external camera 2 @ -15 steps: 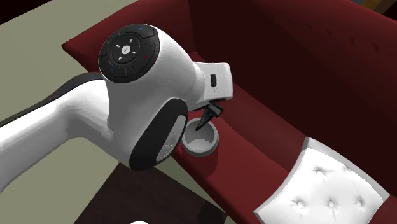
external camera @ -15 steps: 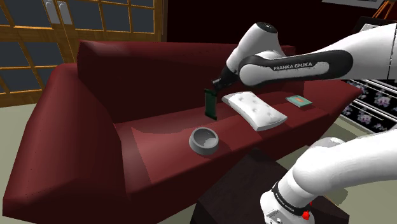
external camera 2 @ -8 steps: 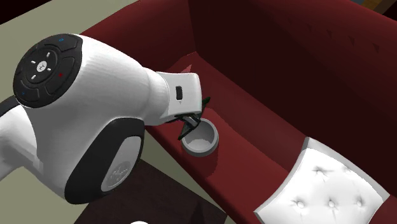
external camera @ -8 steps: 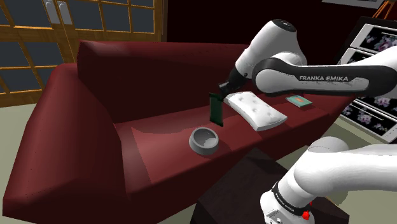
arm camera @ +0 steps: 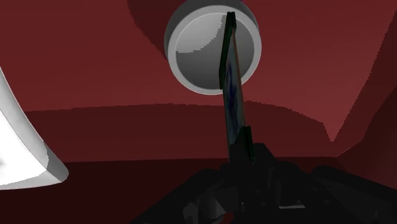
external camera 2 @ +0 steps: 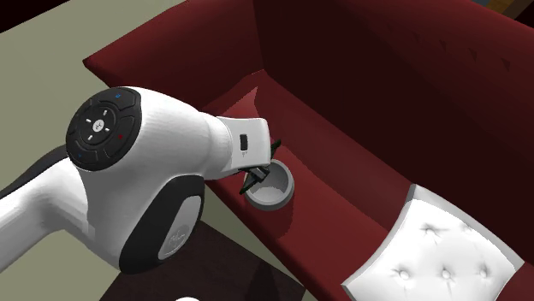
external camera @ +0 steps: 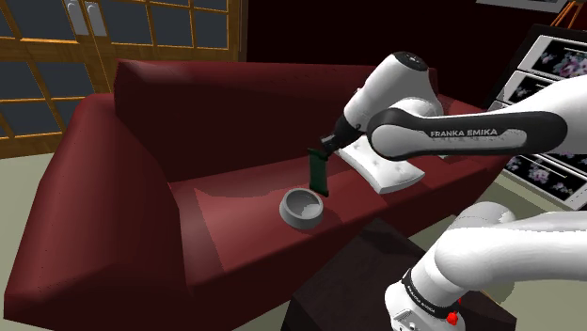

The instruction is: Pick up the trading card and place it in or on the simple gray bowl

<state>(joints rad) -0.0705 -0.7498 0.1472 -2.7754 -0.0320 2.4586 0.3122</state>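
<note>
1. fingers clamped on one end of the trading card (arm camera: 230, 76), so the gripper (arm camera: 245, 147) carries it hanging thin and edge-down.
2. card's in the air over the gray bowl (external camera: 302, 208) on the red sofa (external camera: 141, 188), nearer the rim than the middle.
3. white cushion (external camera: 381, 169) sits beside, well clear.
4. my read: centre a touch, lower, release.
</note>
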